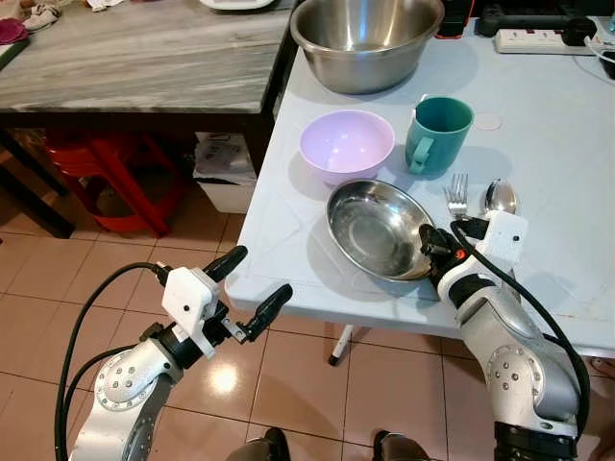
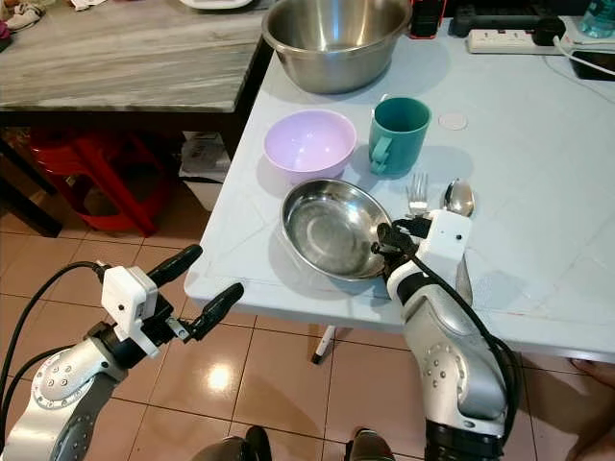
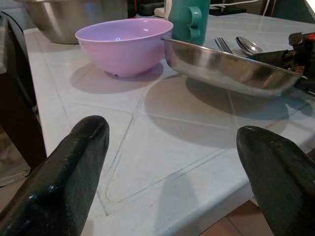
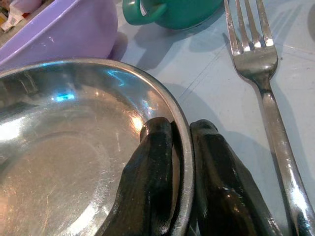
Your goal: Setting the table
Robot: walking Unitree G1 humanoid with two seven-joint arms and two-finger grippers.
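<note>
A steel plate [image 1: 378, 229] sits near the front edge of the pale blue desk [image 1: 538, 154]. The right gripper [image 4: 181, 147] has its fingers clamped on the plate's rim at about 4 o'clock, one finger inside the rim and one outside. The plate's side opposite the grip looks slightly raised in the left wrist view.

At 11 o'clock from the plate stands a lilac bowl [image 1: 347, 144], just beside it; at 1 o'clock, a teal mug [image 1: 436, 133] with its handle toward the robot. At 3 o'clock lie a fork [image 1: 457, 197] and a spoon [image 1: 500, 196], side by side, tines and bowl pointing away. A large steel bowl [image 1: 365, 40] stands at 12 o'clock, farther back. A white power strip [image 1: 538, 39] lies at the desk's far right.

The left gripper [image 1: 245, 288] hangs off the desk's front-left corner over the tiled floor [image 1: 288, 375], fingers wide apart, holding nothing.

No writing is readable on anything.
</note>
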